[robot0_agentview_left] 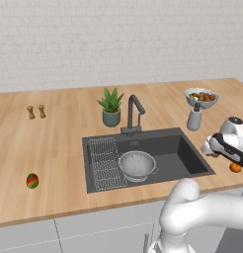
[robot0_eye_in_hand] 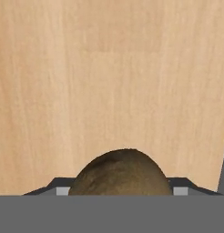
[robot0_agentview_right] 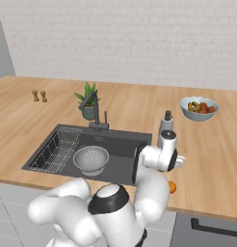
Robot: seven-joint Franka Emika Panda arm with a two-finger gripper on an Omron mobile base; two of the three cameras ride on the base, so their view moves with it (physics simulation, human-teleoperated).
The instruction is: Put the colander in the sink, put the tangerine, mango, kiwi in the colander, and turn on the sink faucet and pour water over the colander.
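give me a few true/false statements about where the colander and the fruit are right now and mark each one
1. The colander sits inside the sink. True.
2. The mango is in the colander. False: it lies on the wooden counter, left of the sink.
3. The kiwi sits between the gripper fingers in the hand view. True.
4. Water is running from the sink faucet. False: no stream shows at the spout.
5. The tangerine lies on the counter to the right of the sink. True.
6. The colander already holds fruit. False: it looks empty in both base views.
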